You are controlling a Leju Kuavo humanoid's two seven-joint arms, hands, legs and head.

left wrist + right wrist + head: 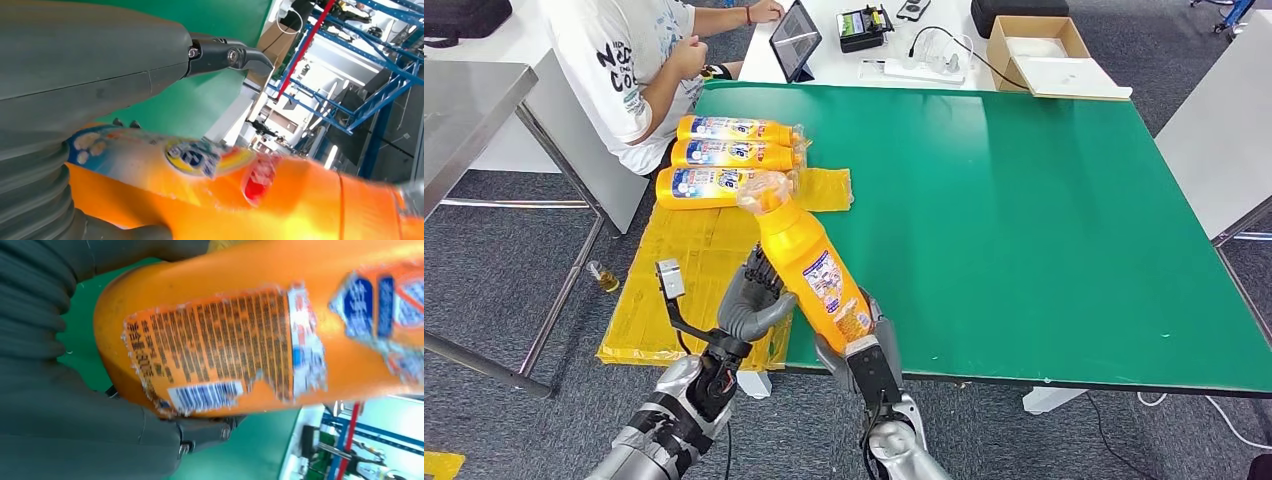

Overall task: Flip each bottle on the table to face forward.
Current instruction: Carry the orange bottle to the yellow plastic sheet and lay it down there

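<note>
An orange bottle (809,265) (280,200) (250,340) is lifted off the green table (1024,220) near its front left corner, tilted with its wrapped cap end pointing away from me. My right hand (864,350) (50,415) grips its base, and the barcode label faces that wrist's camera. My left hand (754,300) (100,75) is open at the bottle's left side, fingers (230,55) stretched past it. Three more orange bottles (734,155) lie side by side on a yellow sheet (694,260) at the table's left edge, caps to the right.
A person in a white shirt (639,60) sits at the far left beside the lying bottles. Behind the green table stands a white table with a tablet (796,40), a power strip (914,68) and a cardboard box (1039,50). A small bottle (606,278) stands on the floor.
</note>
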